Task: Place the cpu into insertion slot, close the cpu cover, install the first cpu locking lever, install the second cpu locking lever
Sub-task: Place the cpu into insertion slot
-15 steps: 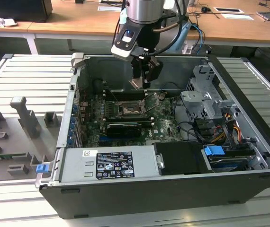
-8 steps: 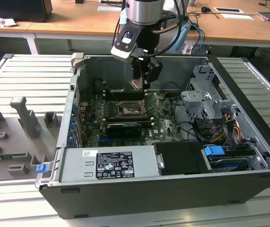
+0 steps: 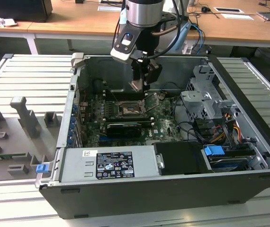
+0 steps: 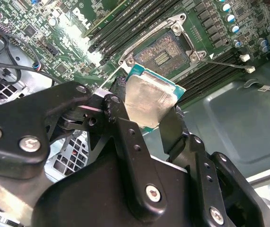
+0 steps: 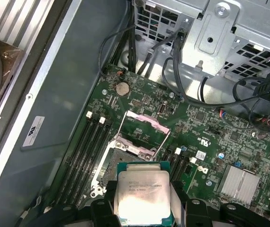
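The fingers (image 4: 125,137) are shut tight on the cpu (image 4: 151,99), one on each of two facing edges. They hold it up in the air above the insertion slot (image 4: 166,54), not touching it. The cpu is a small flat square with a shiny grey metal top and a green rim. I think it is very light and stiff, so it will not bend or droop. The metal top looks smooth, so it could slip if the grip were loose. I think it is also easy to hurt, and its under side and the tiny pins in the slot should not get bumped or scraped. The thin edges look like the best place to hold it, just as the fingers grip it here. The cpu cover (image 5: 147,120) seems to stand open at the side of the slot away from the cpu, with thin wire levers (image 5: 119,127) right beside the slot. Some things are hard to see. The under side of the cpu is hidden. In the first wrist view the cpu hides the near edge of the slot. The pins in the slot are too small to make out. I cannot tell if the cpu's corners line up with the slot.
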You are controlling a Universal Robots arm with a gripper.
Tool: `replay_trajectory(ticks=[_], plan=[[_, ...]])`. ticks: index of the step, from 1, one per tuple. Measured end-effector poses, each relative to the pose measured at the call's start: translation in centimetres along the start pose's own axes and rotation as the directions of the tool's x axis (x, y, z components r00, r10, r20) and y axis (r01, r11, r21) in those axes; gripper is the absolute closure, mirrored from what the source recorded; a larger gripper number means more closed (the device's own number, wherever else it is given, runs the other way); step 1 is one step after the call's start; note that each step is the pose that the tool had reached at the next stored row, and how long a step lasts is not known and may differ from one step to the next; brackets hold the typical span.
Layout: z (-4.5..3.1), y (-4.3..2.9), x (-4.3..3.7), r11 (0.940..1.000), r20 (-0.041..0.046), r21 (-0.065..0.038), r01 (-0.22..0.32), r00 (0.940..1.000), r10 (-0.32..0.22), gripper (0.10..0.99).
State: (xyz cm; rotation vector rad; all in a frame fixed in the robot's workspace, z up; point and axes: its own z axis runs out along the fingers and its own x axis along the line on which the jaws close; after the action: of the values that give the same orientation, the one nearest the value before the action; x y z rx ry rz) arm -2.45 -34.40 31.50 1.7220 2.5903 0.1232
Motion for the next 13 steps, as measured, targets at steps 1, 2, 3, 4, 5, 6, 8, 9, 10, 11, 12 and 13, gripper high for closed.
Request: replay_trajectory(ticks=[1,2,3,4,5,6,8,9,10,11,12,13], plan=[[0.05,-0.01,0.00,1.0000,0.0001,0.000,-0.001,1.0000,0.001,0.561],[0.09,-0.01,0.00,1.0000,0.0002,0.000,-0.002,1.0000,0.002,0.561],[0.14,-0.01,0.00,1.0000,0.0003,0.000,-0.003,1.0000,0.003,0.561],[0.17,-0.01,0.00,1.0000,0.0003,0.000,-0.004,1.0000,0.004,0.561],[0.19,-0.02,0.00,1.0000,0.0003,0.000,-0.004,1.0000,0.004,0.561],[0.22,-0.02,0.00,1.0000,0.0004,0.000,-0.005,1.0000,0.005,0.561],[0.28,-0.03,-0.01,1.0000,0.0005,0.000,-0.007,1.0000,0.007,0.561],[0.32,-0.03,-0.01,1.0000,0.0006,0.000,-0.008,1.0000,0.008,0.561],[0.34,-0.03,-0.01,1.0000,0.0007,0.000,-0.008,1.0000,0.008,0.561],[0.39,-0.03,-0.01,1.0000,0.0007,0.000,-0.009,1.0000,0.009,0.561],[0.44,-0.04,-0.01,0.9999,0.0009,0.000,-0.011,0.9999,0.011,0.561],[0.48,-0.04,-0.01,0.9999,0.0009,0.000,-0.012,0.9999,0.012,0.561]])
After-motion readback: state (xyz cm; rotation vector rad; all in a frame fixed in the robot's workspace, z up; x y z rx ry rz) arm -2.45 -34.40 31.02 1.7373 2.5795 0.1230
